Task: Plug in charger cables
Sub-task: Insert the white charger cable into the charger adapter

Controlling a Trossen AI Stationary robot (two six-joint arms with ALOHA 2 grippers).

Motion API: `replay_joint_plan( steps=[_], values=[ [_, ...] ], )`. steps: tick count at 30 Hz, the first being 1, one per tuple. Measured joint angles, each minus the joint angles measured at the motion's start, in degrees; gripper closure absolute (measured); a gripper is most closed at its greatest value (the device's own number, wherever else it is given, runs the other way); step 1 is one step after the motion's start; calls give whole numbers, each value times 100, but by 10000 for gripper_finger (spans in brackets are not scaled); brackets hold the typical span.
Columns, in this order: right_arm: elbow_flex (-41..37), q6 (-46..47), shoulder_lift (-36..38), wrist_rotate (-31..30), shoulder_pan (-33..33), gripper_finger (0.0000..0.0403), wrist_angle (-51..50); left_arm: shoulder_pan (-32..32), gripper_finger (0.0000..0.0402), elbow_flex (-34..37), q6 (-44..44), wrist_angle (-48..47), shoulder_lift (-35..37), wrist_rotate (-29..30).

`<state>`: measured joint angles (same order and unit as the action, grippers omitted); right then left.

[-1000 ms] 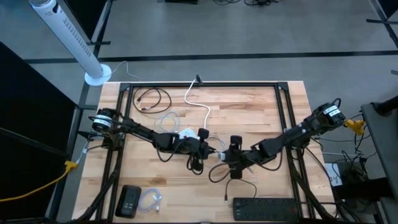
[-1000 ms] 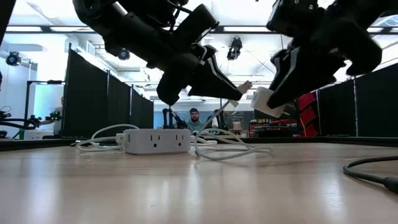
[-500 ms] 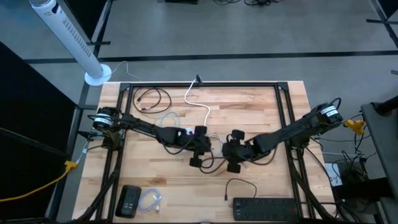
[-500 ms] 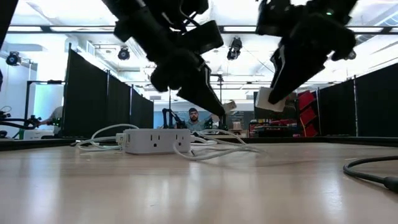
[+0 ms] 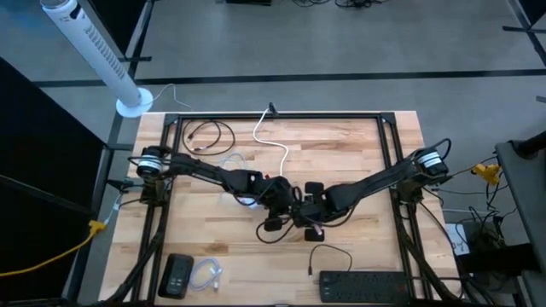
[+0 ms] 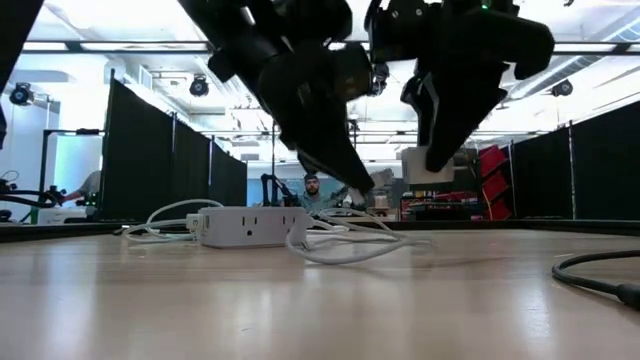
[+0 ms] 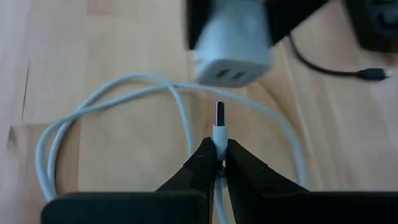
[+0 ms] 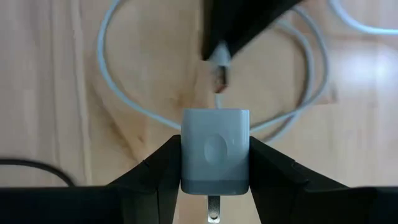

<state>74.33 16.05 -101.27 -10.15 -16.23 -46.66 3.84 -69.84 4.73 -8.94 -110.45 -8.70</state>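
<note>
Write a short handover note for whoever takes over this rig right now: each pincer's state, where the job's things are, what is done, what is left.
Left pincer: shut on the white cable's USB plug, plug tip aimed at the charger block.
Right pincer: holds the white charger block by its sides, above mid-table.
The plug is lined up with the block's ports but apart from them: not yet inserted.
White socket cube sits on the table; black cable lies coiled at the far left; black power strip at the near edge.
Left: push the plug in, then the other cables.

white socket cube (image 6: 248,226) on the wooden table (image 5: 350,145); black power strip (image 5: 363,286) at its near edge.
</note>
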Motion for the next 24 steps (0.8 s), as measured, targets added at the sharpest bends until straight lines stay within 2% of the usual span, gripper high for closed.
replay_joint_plan(
  steps=[14,24],
  values=[
    [52,-45,-223,160,85,258,-23,-1,385,-126,66,96,-245,93],
    [333,-321,-215,-264,134,258,-74,13,385,-106,-92,137,-241,55]
  ],
)
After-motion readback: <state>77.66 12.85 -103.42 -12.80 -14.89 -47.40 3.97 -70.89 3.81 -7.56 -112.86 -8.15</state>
